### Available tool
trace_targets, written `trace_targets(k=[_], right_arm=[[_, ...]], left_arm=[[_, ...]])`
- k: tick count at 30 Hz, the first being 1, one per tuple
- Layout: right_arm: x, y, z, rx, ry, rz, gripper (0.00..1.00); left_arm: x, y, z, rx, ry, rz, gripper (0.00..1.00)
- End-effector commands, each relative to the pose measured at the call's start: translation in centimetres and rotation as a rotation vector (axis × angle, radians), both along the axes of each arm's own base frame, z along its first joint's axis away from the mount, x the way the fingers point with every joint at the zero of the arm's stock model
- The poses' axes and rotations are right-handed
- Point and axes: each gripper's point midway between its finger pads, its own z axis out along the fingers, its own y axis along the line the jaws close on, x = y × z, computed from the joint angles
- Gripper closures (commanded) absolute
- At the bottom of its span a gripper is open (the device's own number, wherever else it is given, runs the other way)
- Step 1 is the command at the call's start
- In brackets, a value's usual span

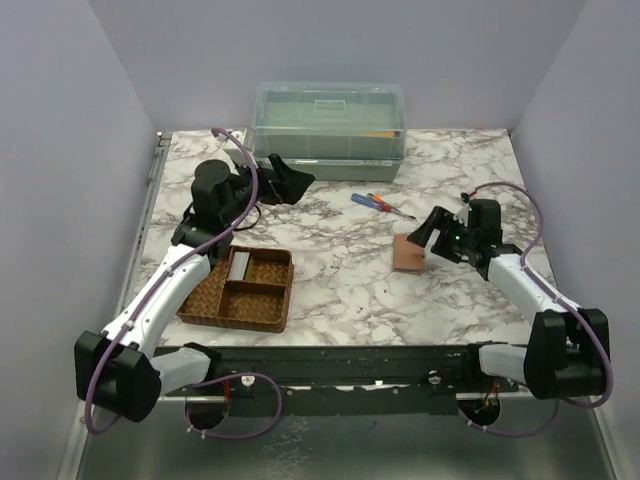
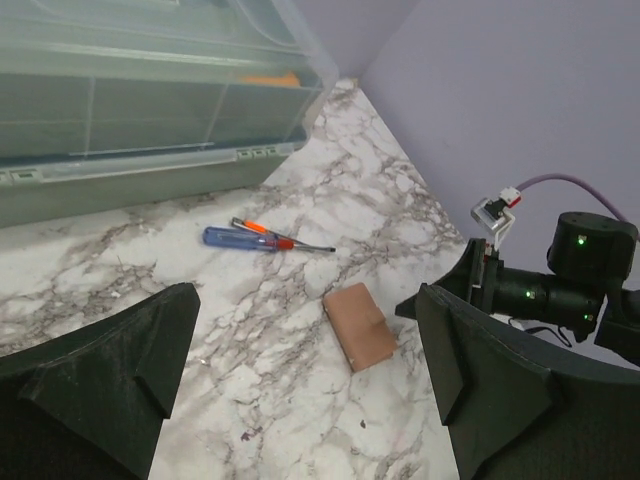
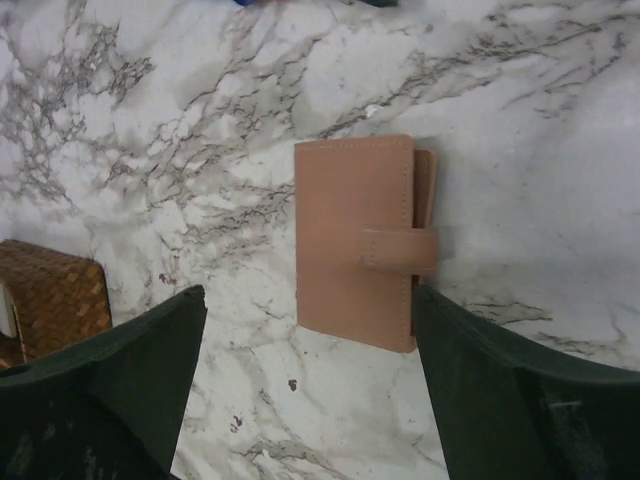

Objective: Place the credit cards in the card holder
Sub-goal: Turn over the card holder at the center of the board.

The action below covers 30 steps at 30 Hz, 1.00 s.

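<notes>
The right gripper (image 3: 309, 292) hangs, fingers apart, over the closed card holder (image 3: 355, 240), probably to straddle it; the left gripper (image 2: 305, 295), likewise spread, holds nothing.

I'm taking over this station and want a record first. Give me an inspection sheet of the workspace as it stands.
Surface: white marble-pattern table.
Job's things: card holder closed, strap fastened, lying flat; one grey card in a compartment of the woven tray; other cards not seen.
Clutter: two screwdrivers lying beyond the card holder; clear storage box at the far edge, lid on.
Grippers: left gripper open, empty; right gripper open over the card holder, not gripping it.
Cables: purple cables run along both arms; no snag seen.
Surroundings: plain lilac walls on three sides.
</notes>
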Motion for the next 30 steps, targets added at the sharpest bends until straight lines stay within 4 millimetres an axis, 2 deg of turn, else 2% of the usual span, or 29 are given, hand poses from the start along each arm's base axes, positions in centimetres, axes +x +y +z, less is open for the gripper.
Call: trace_targets(k=[1, 3, 7, 15, 19, 23, 25, 27, 30], right_arm=[[0.9, -0.4, 0.2, 0.271, -0.033, 0.002, 0.23], [0.7, -0.6, -0.7, 0.329, -0.006, 0.006, 0.31], [1.0, -1.2, -2.8, 0.331, 0.041, -0.020, 0.32], [1.0, -1.9, -5.6, 0.331, 0.091, -0.059, 0.38], [0.6, -1.7, -6.6, 0.333, 0.112, -0.040, 0.44], [0.5, -1.0, -6.4, 0.359, 0.103, 0.014, 0.54], [0.5, -0.7, -6.0, 0.365, 0.099, 0.037, 0.66], [0.5, -1.0, -5.5, 0.336, 0.086, 0.037, 0.76], [0.9, -2.5, -4.1, 0.228, 0.064, 0.000, 0.89]], left_arm=[[0.3, -2.4, -2.9, 0.006, 0.128, -0.061, 0.01], [0.2, -3.4, -4.2, 0.043, 0.171, -0.087, 0.01], [-0.1, -4.9, -5.8, 0.066, 0.242, -0.143, 0.01], [-1.3, -6.4, -6.0, 0.084, 0.253, -0.198, 0.01], [-1.7, -6.9, -6.0, 0.092, 0.251, -0.215, 0.01], [-2.1, -7.2, -6.0, 0.096, 0.252, -0.227, 0.01], [-2.2, -7.3, -6.0, 0.098, 0.251, -0.231, 0.01], [-2.2, -7.3, -6.1, 0.100, 0.251, -0.231, 0.01], [-2.2, -7.4, -6.1, 0.103, 0.251, -0.230, 0.01]])
